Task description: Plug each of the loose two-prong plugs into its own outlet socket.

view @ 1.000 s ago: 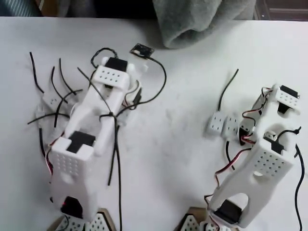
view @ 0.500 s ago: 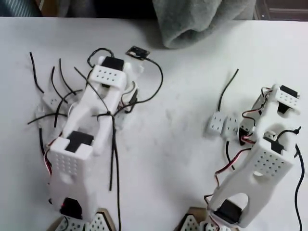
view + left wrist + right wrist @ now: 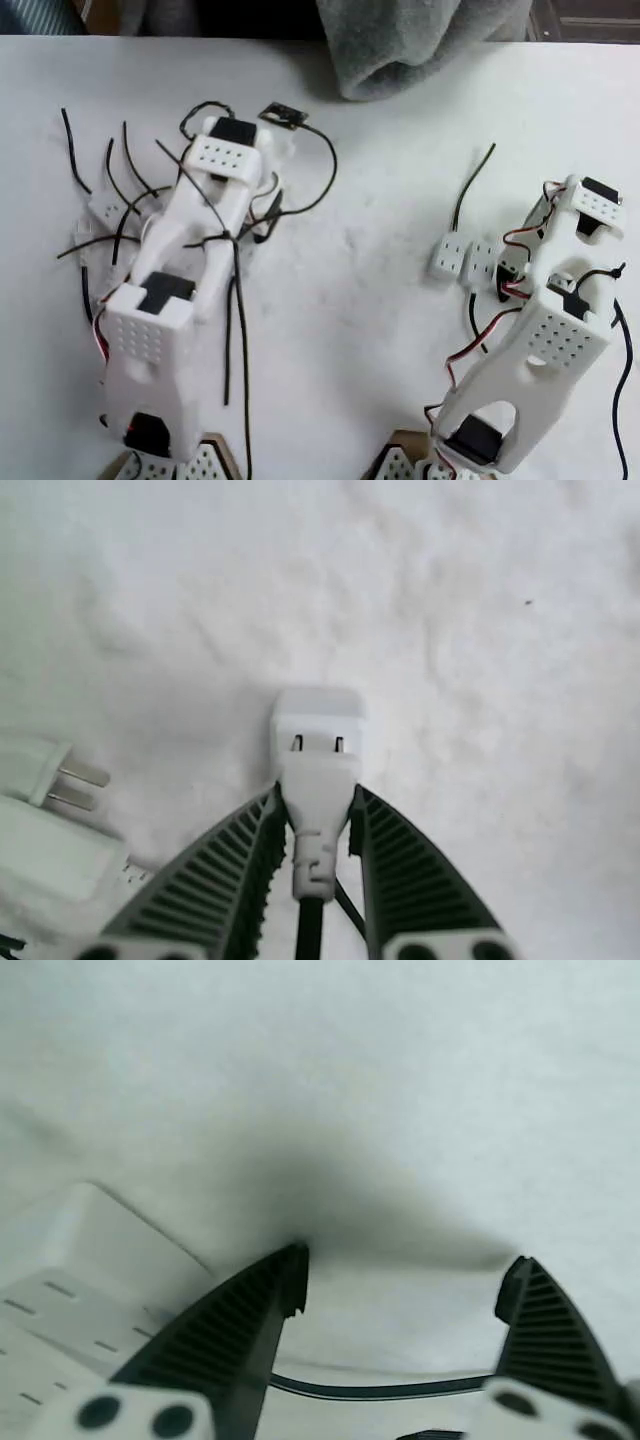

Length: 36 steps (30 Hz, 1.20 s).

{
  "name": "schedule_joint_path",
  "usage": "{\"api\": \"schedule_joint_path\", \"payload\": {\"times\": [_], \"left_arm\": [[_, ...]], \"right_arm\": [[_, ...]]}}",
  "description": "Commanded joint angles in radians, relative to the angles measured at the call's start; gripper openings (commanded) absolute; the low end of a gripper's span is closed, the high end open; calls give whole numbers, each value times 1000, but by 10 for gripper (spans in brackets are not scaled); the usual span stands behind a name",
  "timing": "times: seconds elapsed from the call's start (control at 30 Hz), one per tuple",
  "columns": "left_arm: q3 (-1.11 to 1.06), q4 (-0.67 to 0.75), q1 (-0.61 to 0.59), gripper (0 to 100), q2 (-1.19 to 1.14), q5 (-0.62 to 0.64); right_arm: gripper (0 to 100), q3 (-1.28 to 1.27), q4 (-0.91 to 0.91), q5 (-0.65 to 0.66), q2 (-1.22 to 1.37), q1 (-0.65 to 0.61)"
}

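The left claw (image 3: 315, 800) is clamped on a white two-prong plug (image 3: 318, 780) whose prongs meet a white plastic socket block (image 3: 318, 712); it wants pressing squarely home next, I'd say, while the right claw (image 3: 408, 1265) gapes empty.

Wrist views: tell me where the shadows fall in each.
Right wrist view: a dark shadow lies on the table just ahead of the open right gripper, densest near one finger. Left wrist view: only a faint, soft shadow beside the socket in front of the plug held by the left gripper; elsewhere the table is evenly lit.
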State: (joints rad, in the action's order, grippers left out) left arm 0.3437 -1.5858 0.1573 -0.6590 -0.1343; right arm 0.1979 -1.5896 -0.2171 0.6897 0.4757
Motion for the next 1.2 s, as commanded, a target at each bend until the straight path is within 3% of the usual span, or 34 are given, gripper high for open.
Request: {"api": "schedule_joint_path", "payload": {"times": [0.0,0.17,0.47,0.87,1.17], "left_arm": [[18,-29,-19,24,-137,5],[48,-34,-38,59,-168,-9],[374,-206,-39,31,-395,-37],[322,-206,-39,90,-337,-41],[313,-206,-35,64,-131,-40]], "right_arm": [[316,-11,12,2,12,1],[316,-11,12,2,12,1],[316,-11,12,2,12,1],[316,-11,12,2,12,1],[316,-11,13,2,12,1]]}}
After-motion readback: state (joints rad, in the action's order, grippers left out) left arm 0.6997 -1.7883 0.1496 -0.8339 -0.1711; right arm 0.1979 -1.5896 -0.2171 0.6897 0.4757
